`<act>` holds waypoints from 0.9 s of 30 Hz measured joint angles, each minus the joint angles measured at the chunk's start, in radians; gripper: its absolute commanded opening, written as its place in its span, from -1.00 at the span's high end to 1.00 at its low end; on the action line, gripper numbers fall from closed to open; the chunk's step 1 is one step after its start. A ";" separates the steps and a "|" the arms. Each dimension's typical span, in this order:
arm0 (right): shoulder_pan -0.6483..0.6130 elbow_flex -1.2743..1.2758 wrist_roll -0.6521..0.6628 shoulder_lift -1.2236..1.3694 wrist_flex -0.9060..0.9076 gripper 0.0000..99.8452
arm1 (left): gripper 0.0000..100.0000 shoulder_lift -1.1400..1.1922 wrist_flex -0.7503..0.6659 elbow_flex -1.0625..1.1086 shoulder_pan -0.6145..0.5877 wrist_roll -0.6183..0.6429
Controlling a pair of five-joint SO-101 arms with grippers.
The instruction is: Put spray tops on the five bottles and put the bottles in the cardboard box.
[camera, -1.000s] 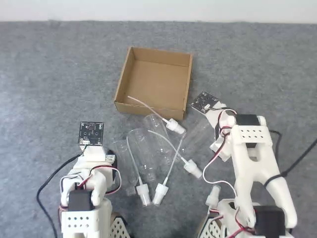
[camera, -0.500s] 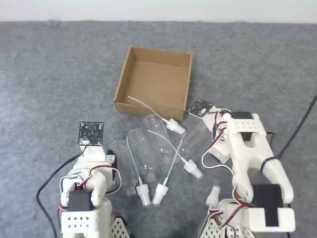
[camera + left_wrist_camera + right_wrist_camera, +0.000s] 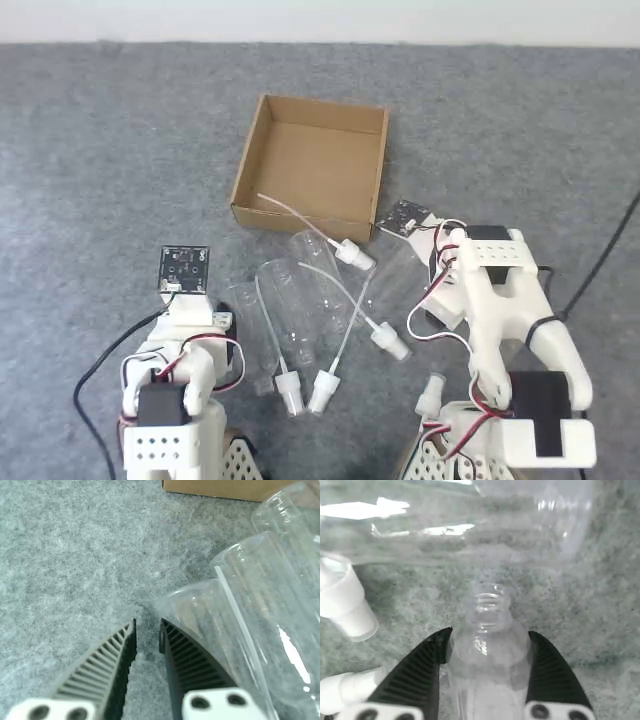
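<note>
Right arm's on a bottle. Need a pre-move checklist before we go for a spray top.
1. Right pincer grip: ok, shut on the uncapped bottle at its shoulder.
2. Bottle neck: ok, threads bare and unobstructed.
3. Spray top nearby: ok, it lies loose beside the held bottle.
4. Left pincer free: ok, slightly open, holding nothing, next to a lying bottle.
5. Cardboard box ready: ok, open side up, close to the bottles.
6. Dip tubes: not ok, they cross the lying bottles and may snag on a lift.
</note>
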 measured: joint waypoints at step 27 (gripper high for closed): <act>0.000 0.000 -0.509 -0.545 0.241 0.80 | 0.85 0.000 0.000 0.000 0.000 0.000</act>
